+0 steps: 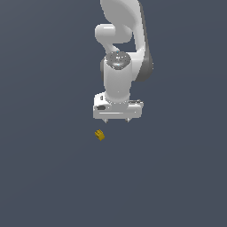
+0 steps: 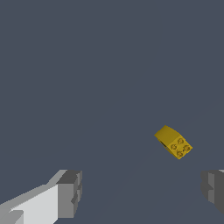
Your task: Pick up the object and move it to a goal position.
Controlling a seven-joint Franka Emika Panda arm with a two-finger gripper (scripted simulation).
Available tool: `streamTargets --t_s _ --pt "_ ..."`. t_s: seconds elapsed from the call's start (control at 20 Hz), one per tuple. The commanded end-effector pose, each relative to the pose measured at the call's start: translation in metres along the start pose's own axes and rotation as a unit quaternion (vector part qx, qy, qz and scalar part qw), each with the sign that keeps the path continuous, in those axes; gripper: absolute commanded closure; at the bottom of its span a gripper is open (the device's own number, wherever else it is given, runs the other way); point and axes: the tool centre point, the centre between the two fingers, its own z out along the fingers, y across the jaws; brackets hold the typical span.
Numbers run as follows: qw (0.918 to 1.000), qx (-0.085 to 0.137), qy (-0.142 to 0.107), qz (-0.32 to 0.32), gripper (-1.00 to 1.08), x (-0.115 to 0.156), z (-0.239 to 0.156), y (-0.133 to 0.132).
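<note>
The object (image 1: 99, 135) is a tiny mustard-yellow blocky chunk lying on the dark grey floor. In the wrist view the object (image 2: 173, 142) shows several round studs on one face. My white gripper (image 1: 117, 120) hangs above the floor, apart from the object, which lies a little toward the exterior view's left and nearer the camera. Both grey fingertips (image 2: 70, 192) stand wide apart with nothing between them, so the gripper (image 2: 142, 192) is open. The object is not between the fingers.
The white arm (image 1: 122, 48) rises behind the gripper toward the top of the exterior view. A uniform dark grey floor (image 1: 53, 177) surrounds everything.
</note>
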Motion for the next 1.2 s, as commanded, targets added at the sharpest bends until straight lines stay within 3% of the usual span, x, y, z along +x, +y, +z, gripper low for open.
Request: streamTargets --t_s 0.0,0.45,1.15 --pt "1.0 0.0 0.0 0.0 -0.92 0.0 0.0 0.0" --pt "0.9999 0.012 0.007 -0.01 -0.92 0.006 -0.019 -0.016" --pt "0.9983 0.006 0.006 -0.058 -0.92 0.004 -0.001 0.002"
